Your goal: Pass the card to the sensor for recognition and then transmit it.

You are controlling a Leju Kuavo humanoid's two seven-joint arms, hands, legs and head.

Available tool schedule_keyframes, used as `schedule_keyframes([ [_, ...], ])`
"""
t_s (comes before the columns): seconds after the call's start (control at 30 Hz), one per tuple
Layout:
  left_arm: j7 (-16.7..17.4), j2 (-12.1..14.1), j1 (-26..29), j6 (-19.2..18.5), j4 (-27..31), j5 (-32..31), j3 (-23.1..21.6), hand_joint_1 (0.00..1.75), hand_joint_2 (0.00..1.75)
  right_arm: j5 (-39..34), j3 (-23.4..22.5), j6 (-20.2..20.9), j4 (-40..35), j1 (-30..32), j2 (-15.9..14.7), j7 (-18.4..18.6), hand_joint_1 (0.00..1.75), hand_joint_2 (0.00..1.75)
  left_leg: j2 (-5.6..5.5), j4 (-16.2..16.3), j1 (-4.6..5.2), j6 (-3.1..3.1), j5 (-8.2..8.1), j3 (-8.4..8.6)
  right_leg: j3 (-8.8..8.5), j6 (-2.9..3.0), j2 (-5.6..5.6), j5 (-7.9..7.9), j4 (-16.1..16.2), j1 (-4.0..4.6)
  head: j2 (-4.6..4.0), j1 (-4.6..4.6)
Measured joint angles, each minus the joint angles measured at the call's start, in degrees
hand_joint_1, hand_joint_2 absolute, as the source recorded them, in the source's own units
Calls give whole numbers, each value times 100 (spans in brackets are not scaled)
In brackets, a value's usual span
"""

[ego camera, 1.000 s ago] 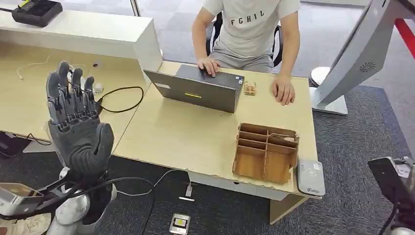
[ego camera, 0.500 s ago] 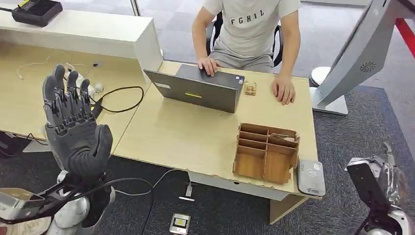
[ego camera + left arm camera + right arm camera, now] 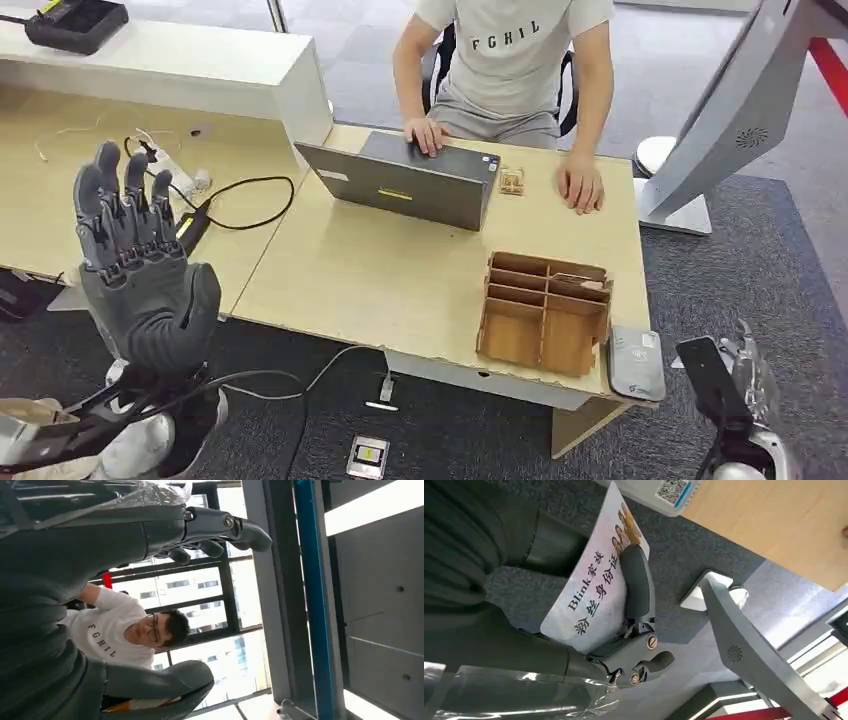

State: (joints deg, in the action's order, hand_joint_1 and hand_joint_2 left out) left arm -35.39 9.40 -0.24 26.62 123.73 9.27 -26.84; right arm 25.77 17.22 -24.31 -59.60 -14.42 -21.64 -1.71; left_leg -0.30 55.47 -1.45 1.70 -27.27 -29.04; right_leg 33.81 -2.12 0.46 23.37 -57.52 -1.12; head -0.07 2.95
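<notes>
From the head view, the left hand (image 3: 140, 270) is raised beside the pale wooden table (image 3: 380, 280), fingers spread and holding nothing. The right hand (image 3: 735, 385) hangs low past the table's near corner, just beside the small grey-white card sensor (image 3: 636, 362) at the edge. A brown wooden compartment organiser (image 3: 545, 310) stands next to the sensor; its cells look bare, though a far one may hold a flat piece (too small to tell).

The left wrist view shows the left hand's dark fingers (image 3: 210, 545) loosely apart around nothing.

In the right wrist view, the glossy white printed card (image 3: 596, 587) is pinched under a dark finger (image 3: 636, 582) of the right hand. It looks thin, light, stiff and probably slippery, so gripping it flat near one end, leaving the face free for the sensor, seems wise.
</notes>
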Motion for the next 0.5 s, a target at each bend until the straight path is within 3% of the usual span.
schedule_keyframes([
  [0.27,52,4,11,-61,20,2,28,0,175,-164,37,-103,419,19,66,-135,175,175,2,0,0,0,0,3,0,0,1,0,0,-1,0,2],
  [0.5,52,4,9,-109,20,13,28,0,175,-142,63,-144,349,81,125,-133,175,175,2,0,0,0,0,3,0,0,1,0,0,-1,0,0],
])
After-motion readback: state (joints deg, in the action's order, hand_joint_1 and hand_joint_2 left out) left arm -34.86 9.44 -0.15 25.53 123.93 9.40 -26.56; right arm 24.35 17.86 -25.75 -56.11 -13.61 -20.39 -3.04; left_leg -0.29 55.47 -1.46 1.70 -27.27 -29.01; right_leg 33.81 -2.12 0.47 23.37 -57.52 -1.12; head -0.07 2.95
